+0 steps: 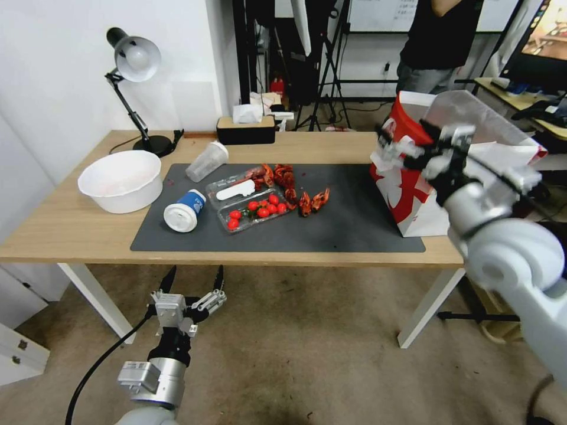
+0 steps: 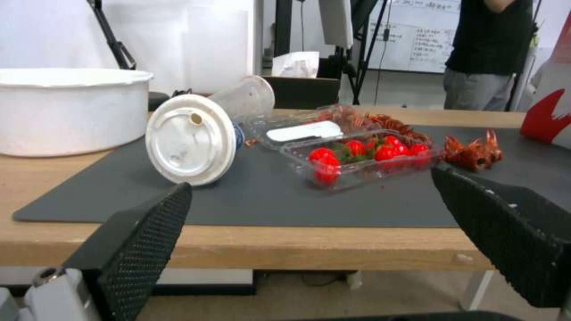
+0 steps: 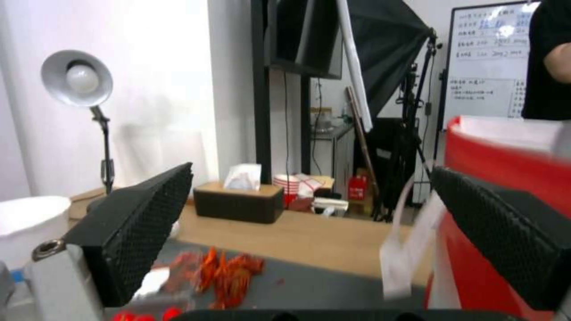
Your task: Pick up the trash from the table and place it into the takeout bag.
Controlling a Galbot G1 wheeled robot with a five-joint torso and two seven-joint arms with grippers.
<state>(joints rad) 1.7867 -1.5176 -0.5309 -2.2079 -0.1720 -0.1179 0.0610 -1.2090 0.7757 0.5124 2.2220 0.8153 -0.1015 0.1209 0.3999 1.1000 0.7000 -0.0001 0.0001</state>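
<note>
Table (image 1: 71, 230), takeout bag (image 1: 407, 200) upright, mouth up

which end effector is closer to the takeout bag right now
Right. The right end effector is raised at the takeout bag, by its top edge; the left end effector is low, in front of the table.

Table (image 1: 77, 230): light wood top, white legs. Mat (image 1: 354, 224): dark grey, plain. Takeout bag (image 1: 407, 200): red and white panels, white strap handle. Bowl (image 1: 121, 180): white. Paper cup (image 1: 184, 210) on its side: white lid, blue and white wall. Plastic cup (image 1: 207, 160): clear, frosted. Clamshell box (image 1: 251, 203): clear; red tomatoes (image 1: 260, 209) with green stems inside, plus a white piece. Crayfish shells (image 1: 298, 192): red-orange. Desk lamp (image 1: 133, 65): black arm and base, silver-grey shade. Tissue box (image 1: 245, 131): black with tan lid, white tissue. Left gripper (image 1: 193, 283): black fingers with a fine mesh texture, silver body. Right gripper (image 1: 407, 147): black and silver.
</note>
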